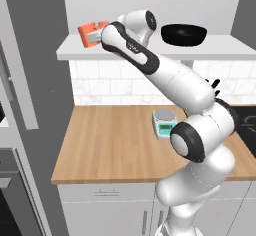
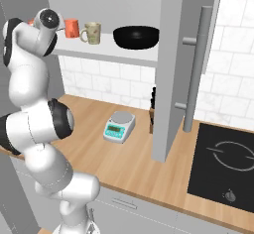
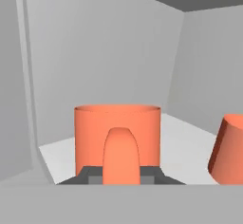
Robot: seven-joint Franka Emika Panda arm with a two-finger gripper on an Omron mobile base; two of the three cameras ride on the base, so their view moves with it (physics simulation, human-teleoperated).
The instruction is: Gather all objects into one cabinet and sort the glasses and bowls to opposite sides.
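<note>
The cabinet (image 2: pixel 106 54) holds the black bowl (image 2: pixel 136 36) on the right of its shelf. The claw (image 3: pixel 121 173) is clamped on an orange cup (image 3: pixel 90 133) by its handle (at the shelf's left end), with another orange cup (image 3: pixel 230 149) and the speckled tumbler (image 2: pixel 93 32) beside.

Scale (image 2: pixel 119 126) on wooden counter (image 1: pixel 110 145)

An orange cup with a handle (image 3: pixel 117 140) stands close ahead on the white shelf (image 3: pixel 182 144), another orange cup (image 3: pixel 230 149) at right.
</note>
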